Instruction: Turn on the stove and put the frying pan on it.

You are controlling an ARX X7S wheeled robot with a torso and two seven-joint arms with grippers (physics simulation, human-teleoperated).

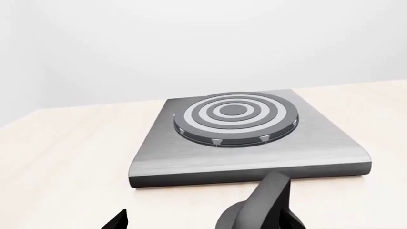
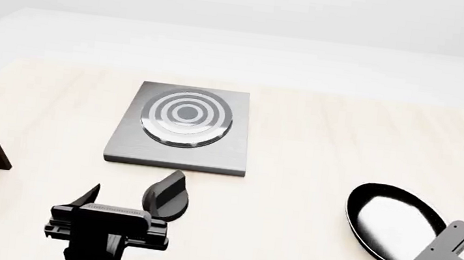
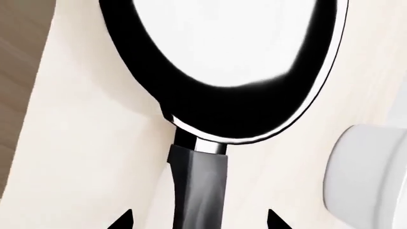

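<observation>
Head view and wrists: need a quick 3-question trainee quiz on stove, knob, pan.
1. True or false: the frying pan sits on the stove.
2. Where is the knob?
A. on top of the stove slab
B. on the table, between the slab and the left hand
C. beside the pan
3. In the right wrist view, which part of the pan lies between the open fingers of the right hand?

Key: 1 false, the pan rests on the table, well apart from the stove; 2 B; 3 the handle.
</observation>
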